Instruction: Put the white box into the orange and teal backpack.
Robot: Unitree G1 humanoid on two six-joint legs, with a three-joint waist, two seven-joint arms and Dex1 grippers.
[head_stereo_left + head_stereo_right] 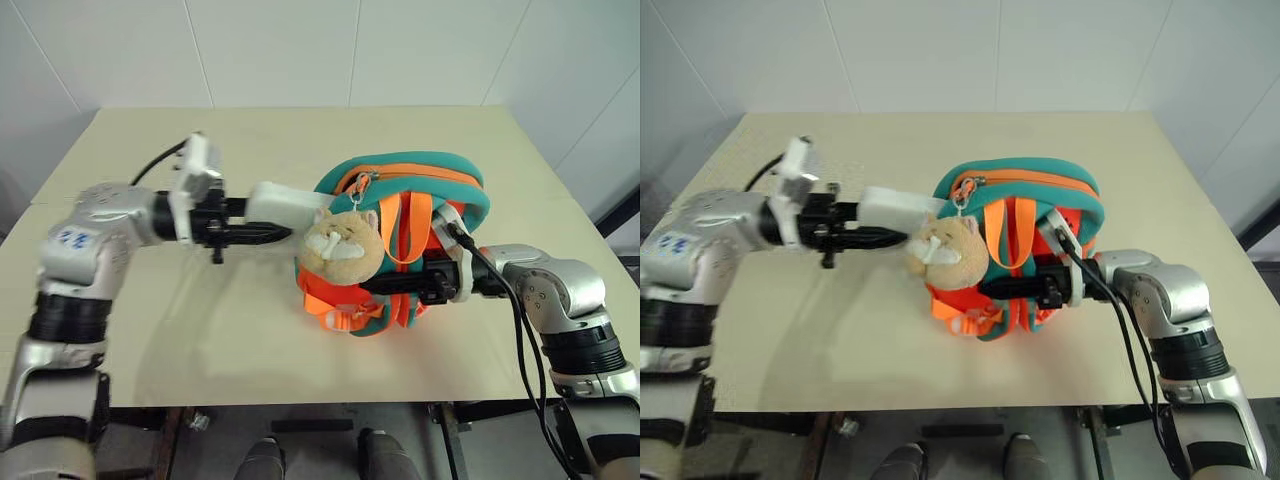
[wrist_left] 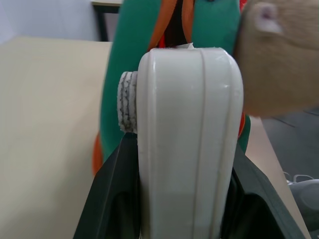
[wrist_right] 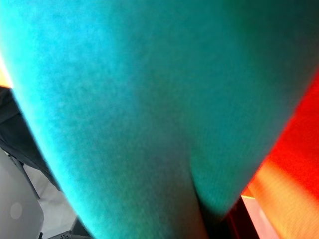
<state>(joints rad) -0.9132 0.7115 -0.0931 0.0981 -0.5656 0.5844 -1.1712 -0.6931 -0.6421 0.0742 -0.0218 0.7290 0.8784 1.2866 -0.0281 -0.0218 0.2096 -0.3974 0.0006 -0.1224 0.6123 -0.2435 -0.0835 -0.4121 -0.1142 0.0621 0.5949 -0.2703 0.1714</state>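
Note:
The orange and teal backpack [image 1: 425, 172] stands on the table, right of the middle, with a tan plush toy [image 1: 340, 245] hanging on its front. My left gripper [image 1: 268, 220] is shut on the white box [image 1: 287, 203] and holds it level, its far end against the backpack's upper left side by the zipper. In the left wrist view the white box [image 2: 187, 144] sits between my black fingers [image 2: 107, 199], with the teal backpack [image 2: 127, 64] just beyond. My right gripper [image 1: 385, 285] reaches in from the right, shut on teal fabric [image 3: 149, 109] at the backpack's front.
The tan table [image 1: 150, 330] has free room to the left and in front of the backpack. Its front edge runs close to me and a white wall stands behind. A black cable [image 1: 520, 330] hangs along my right arm.

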